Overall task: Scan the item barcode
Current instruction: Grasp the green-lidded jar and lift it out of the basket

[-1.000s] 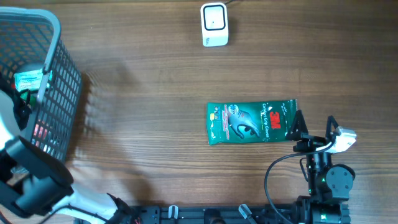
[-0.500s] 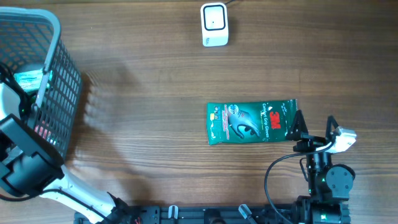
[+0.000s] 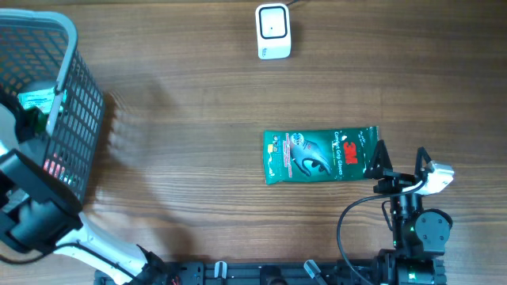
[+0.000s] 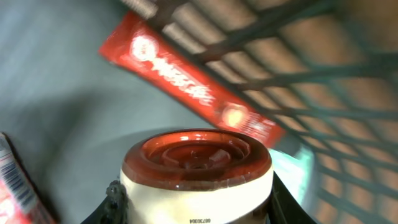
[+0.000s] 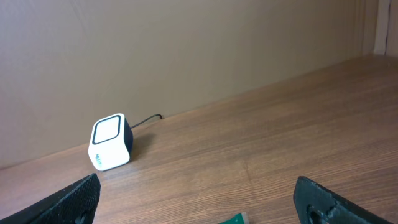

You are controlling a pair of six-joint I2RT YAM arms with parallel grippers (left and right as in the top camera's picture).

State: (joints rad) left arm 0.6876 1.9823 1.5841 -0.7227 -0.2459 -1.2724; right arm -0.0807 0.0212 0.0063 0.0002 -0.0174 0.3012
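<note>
You were at a mock shop checkout set up on a bench. A small white barcode scanner with its cable sat on a wood-grain table against a plain beige wall. A dark mesh shopping basket held packaged goods, among them a red-lidded jar and a red packet. A green retail packet of gloves lay on the table.
</note>
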